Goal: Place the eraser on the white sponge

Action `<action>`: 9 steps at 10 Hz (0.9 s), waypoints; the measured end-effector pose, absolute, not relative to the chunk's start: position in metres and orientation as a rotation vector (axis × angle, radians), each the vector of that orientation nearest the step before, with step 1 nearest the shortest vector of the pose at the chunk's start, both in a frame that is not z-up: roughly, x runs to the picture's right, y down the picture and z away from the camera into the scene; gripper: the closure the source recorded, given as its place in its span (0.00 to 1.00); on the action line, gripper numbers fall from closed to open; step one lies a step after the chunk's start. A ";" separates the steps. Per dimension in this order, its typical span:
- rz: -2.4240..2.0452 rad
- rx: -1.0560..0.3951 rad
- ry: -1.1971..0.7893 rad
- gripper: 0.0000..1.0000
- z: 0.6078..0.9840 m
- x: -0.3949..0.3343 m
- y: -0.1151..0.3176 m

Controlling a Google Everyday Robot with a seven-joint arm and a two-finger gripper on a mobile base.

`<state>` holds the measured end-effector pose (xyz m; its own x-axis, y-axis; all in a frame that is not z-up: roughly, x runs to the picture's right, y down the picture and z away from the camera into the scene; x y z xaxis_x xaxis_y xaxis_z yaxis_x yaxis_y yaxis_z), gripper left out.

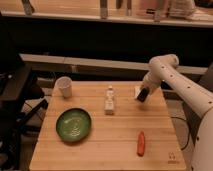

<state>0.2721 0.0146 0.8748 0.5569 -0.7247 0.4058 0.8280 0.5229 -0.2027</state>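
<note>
My gripper (142, 95) hangs from the white arm (165, 70) over the far right part of the wooden table (110, 145). It is dark, and I cannot separate the near-black eraser from it; no eraser lies apart on the table. The white sponge (137, 90) shows as a small white patch just left of and behind the gripper tip, partly hidden by it. The gripper overlaps the sponge in the image; I cannot tell whether they touch.
A white bottle-like figure (109, 100) stands mid-table, left of the gripper. A green plate (73, 124) lies front left and a white cup (64, 86) far left. An orange carrot-like stick (141, 143) lies front right. A dark chair stands to the left.
</note>
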 end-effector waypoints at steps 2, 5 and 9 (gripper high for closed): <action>-0.941 -0.392 -0.285 0.86 0.877 0.275 0.014; -0.939 -0.386 -0.285 0.86 0.880 0.275 0.012; -0.934 -0.378 -0.285 0.86 0.884 0.278 0.011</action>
<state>0.2775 0.0109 0.8845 0.5655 -0.7229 0.3970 0.8213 0.5373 -0.1915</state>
